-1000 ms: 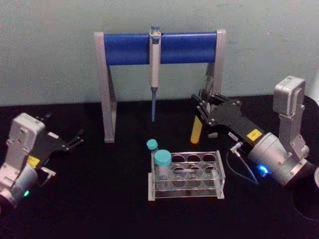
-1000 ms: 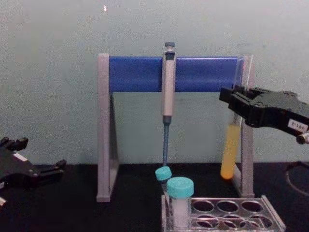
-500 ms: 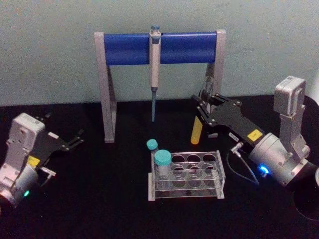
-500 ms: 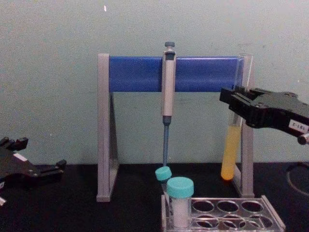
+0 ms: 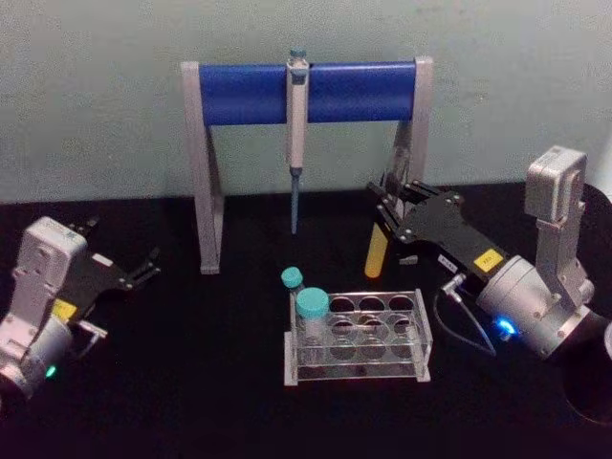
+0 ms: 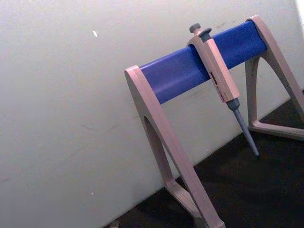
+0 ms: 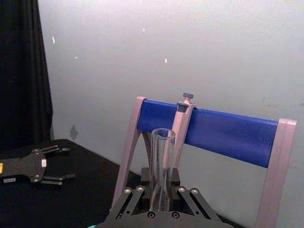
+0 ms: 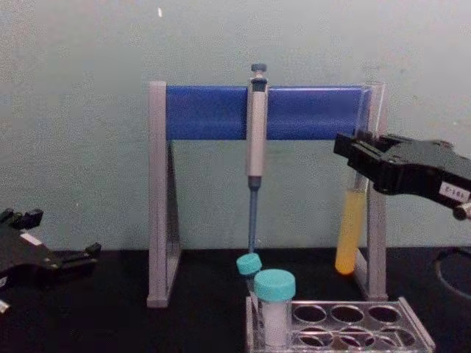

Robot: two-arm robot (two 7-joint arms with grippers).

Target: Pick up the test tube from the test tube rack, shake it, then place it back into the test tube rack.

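The test tube (image 5: 376, 254) is a clear glass tube with yellow-orange liquid in its lower part. It hangs nearly upright above the table, behind and above the test tube rack (image 5: 419, 304), clear of the holes. My right gripper (image 5: 386, 212) is shut on the tube's upper half. From the chest, the tube (image 8: 349, 232) hangs below the right gripper (image 8: 359, 156), with the rack (image 8: 413, 325) lower down. Seen from the right wrist, the tube's open mouth (image 7: 162, 142) rises between the fingers. My left gripper (image 5: 145, 268) rests open at the far left, holding nothing.
A grey-and-blue pipette stand (image 5: 239, 94) carrying a pipette (image 5: 296, 124) stands behind the rack, close behind the held tube. Two teal-capped vials (image 5: 312, 306) (image 5: 292, 278) stand at the rack's left end. A black table stretches between the left gripper and the rack.
The right gripper and the test tube have shifted only slightly, down and a touch left. The left arm has barely moved.
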